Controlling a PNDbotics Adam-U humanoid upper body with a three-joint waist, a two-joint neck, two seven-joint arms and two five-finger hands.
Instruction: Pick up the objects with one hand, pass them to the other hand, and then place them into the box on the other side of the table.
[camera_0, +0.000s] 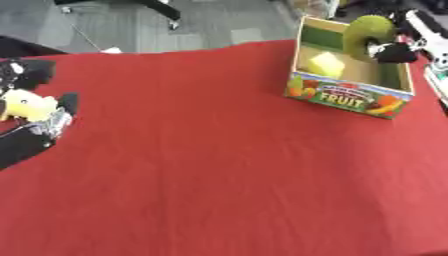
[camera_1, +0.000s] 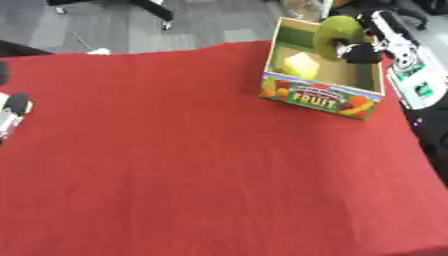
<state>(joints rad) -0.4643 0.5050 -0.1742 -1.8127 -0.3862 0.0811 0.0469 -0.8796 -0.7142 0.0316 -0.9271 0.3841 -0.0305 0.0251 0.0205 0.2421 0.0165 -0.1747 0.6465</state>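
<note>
A green rounded object (camera_0: 367, 35) hangs over the open cardboard fruit box (camera_0: 350, 97), far right on the table. A pale yellow block (camera_0: 325, 64) lies inside it. At the left edge sits a yellow object (camera_0: 28, 106).

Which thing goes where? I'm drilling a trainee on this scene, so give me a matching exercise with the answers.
Things:
1. green round object
2. pale yellow block
3. yellow object
4. fruit box

Places:
A. in the left hand at the table's left edge
B. lying inside the box
C. held by the right hand over the box
D. standing on the red cloth's far right part

Pairs: 1-C, 2-B, 3-A, 4-D
</note>
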